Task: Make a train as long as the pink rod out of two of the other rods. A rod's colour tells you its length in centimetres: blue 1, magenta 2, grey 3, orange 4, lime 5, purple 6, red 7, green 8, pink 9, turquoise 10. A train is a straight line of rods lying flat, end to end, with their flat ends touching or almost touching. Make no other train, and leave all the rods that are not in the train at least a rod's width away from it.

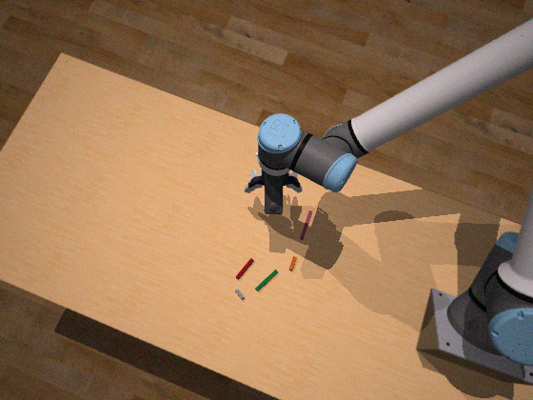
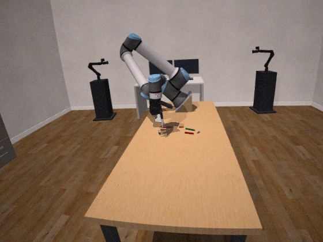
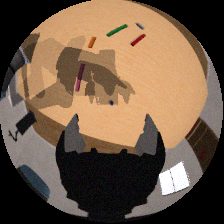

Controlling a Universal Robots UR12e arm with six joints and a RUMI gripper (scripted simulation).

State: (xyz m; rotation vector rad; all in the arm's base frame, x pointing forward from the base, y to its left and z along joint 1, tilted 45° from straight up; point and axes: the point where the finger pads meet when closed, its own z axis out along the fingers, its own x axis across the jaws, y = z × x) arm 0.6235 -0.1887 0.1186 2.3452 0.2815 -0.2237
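My gripper (image 1: 273, 190) (image 3: 111, 114) is open and empty above the table, tilted. The tiny blue rod (image 2: 159, 133) (image 3: 111, 103) shows between and beyond the fingertips in the wrist view; the top view does not show it. The pink rod (image 1: 306, 225) (image 2: 168, 127) (image 3: 80, 77) lies partly in the arm's shadow. The orange rod (image 1: 292, 263) (image 2: 181, 127) (image 3: 92, 42) lies apart from it. The green rod (image 1: 266, 280) (image 2: 190, 129) (image 3: 117, 30) and red rod (image 1: 245, 269) (image 2: 189, 133) (image 3: 138, 39) lie side by side with a gap. The grey rod (image 1: 240, 294) (image 2: 198, 132) (image 3: 140, 26) lies near their ends. No rods touch.
The wooden table (image 1: 143, 190) (image 2: 179, 178) carries the rods. The arm's base plate (image 1: 435, 324) stands at its right end in the top view. The table's long edge passes behind the gripper there. Two black pedestals (image 2: 101, 99) (image 2: 265, 92) stand beyond the table.
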